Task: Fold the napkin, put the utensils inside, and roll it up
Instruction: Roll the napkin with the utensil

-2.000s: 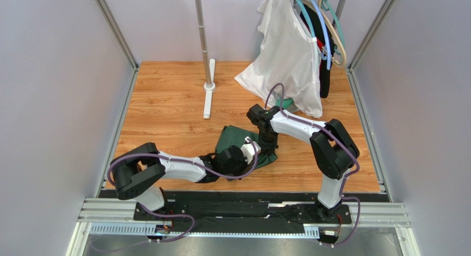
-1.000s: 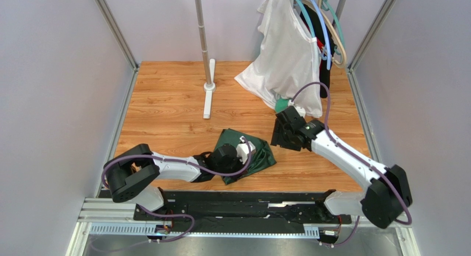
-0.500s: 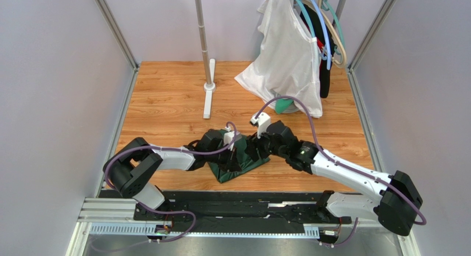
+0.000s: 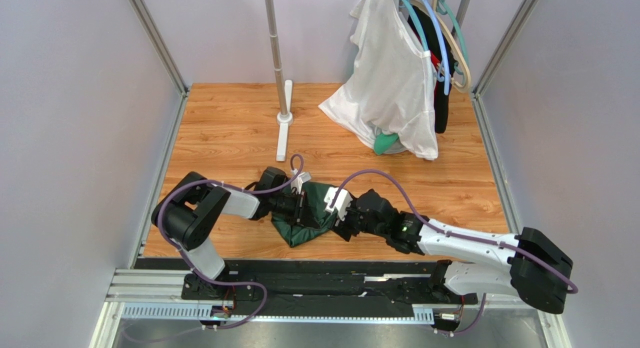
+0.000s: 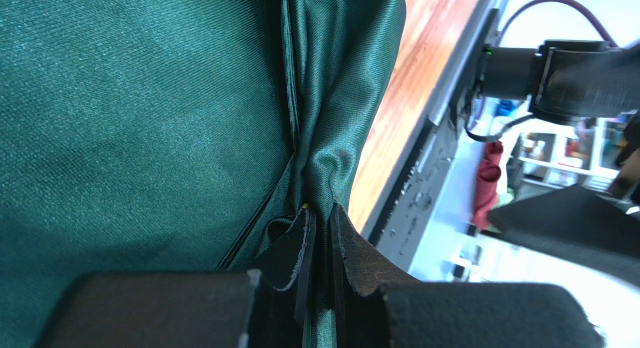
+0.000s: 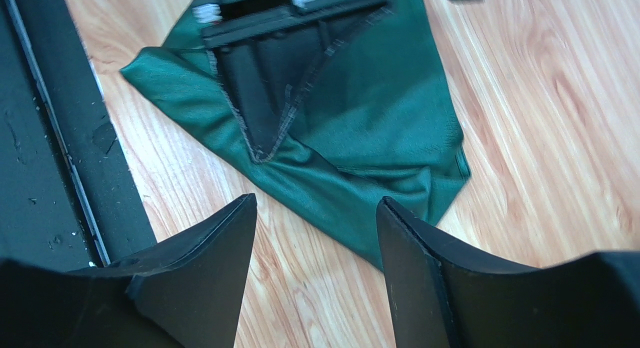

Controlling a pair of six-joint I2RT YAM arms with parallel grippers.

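Left gripper (image 5: 319, 213) is clamped tight on a bunched fold of the napkin (image 4: 300, 229), which lies crumpled on the wooden table (image 4: 225, 138) near the front edge, and both wrists crowd over it and hide much of the cloth from above. Right gripper (image 6: 315, 205) sits at the cloth's 3 o'clock, fingers apart, poised over one corner. At 12 o'clock stands a white pole stand (image 4: 283, 115); at 1 o'clock a white shirt (image 4: 390, 85) on hangers drapes over a bright green garment (image 4: 385, 143), both well apart from the napkin.
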